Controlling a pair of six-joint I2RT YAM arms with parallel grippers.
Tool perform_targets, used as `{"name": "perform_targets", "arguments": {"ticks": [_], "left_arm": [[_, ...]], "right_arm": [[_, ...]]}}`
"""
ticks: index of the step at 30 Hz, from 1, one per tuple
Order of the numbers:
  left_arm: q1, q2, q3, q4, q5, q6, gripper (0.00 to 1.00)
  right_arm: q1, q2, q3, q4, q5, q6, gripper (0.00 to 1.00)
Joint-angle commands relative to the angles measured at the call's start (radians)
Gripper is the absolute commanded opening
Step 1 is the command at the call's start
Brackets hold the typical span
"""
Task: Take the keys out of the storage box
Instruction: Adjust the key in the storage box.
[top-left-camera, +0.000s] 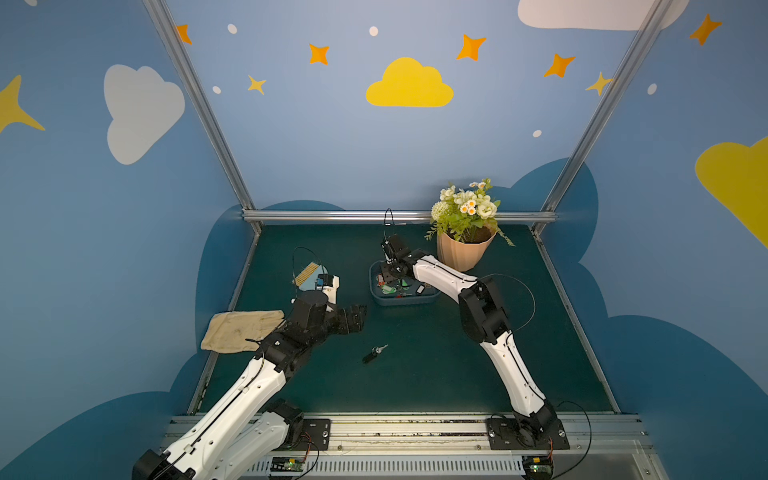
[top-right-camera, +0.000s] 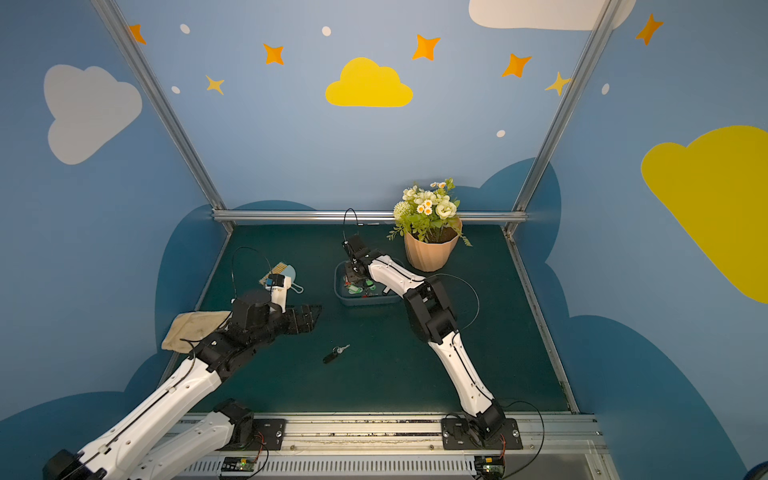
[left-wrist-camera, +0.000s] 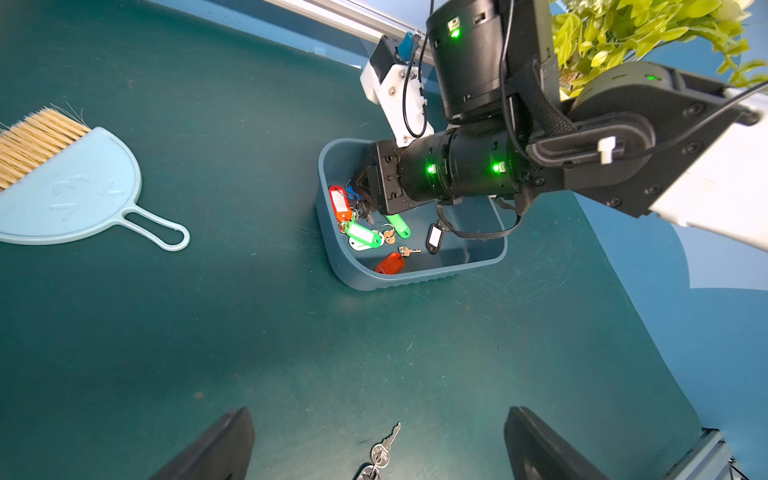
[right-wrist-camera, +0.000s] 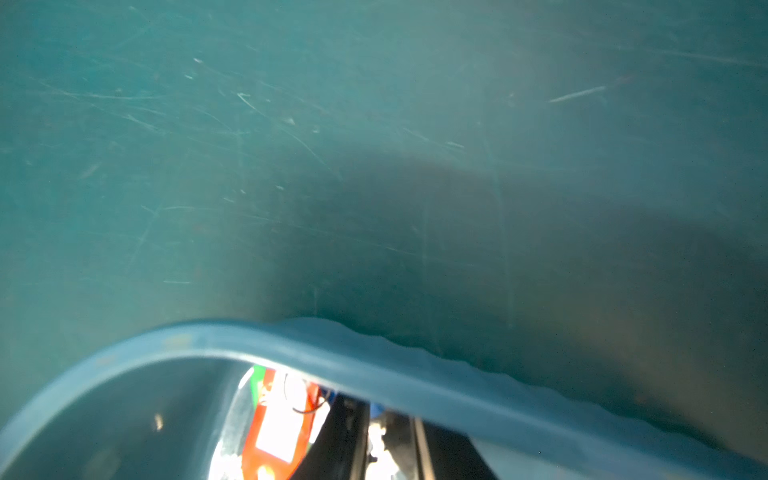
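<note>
Front edge: metal rail carrying both arm bases. Beyond it is a dark green mat, scuffed, inside a booth of blue walls painted with clouds and stars.

Nearest on the mat: one loose key with a black tag, lying alone, well apart from the box. Left claw hovers just beyond it, fingers spread wide, holding nothing. Beige cloth at the left edge, and a pale blue dustpan with a brush farther back.

Mid-mat: blue-grey box. The keys lie inside it, mostly toward its left end. Right claw is dipped into that end. Far right: peach flowerpot with flowers.

View differences: both top views show the box contents only as coloured specks. The left wrist view resolves red, green and black tags, with the claw tip among them. The right wrist view is blurred, showing the box rim and a red tag beside a dark finger. Whether the right claw is closed on anything, I cannot tell.
</note>
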Motion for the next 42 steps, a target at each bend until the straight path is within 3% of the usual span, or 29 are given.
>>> {"name": "perform_targets", "arguments": {"ticks": [1,3,9,22,42], "left_arm": [[0.005,-0.016,-0.014,0.002,0.0,0.013,1.0],[0.005,-0.015,-0.014,0.002,0.001,0.014,1.0],[0.004,-0.015,-0.012,0.0,0.0,0.018,1.0],[0.005,-0.033,-0.011,-0.012,-0.02,0.022,1.0],[0.005,-0.007,-0.016,0.045,0.076,0.019,1.0]], "right_arm": [[0.002,0.019,0.027,-0.001,-0.018,-0.003,0.33],[0.002,0.022,0.028,-0.003,-0.022,-0.003,0.38],[0.0,0.037,0.055,-0.034,-0.025,0.0,0.36],[0.004,-0.012,0.024,-0.034,-0.049,-0.014,0.0],[0.001,-0.277,-0.159,-0.088,-0.055,-0.089,0.0]]}}
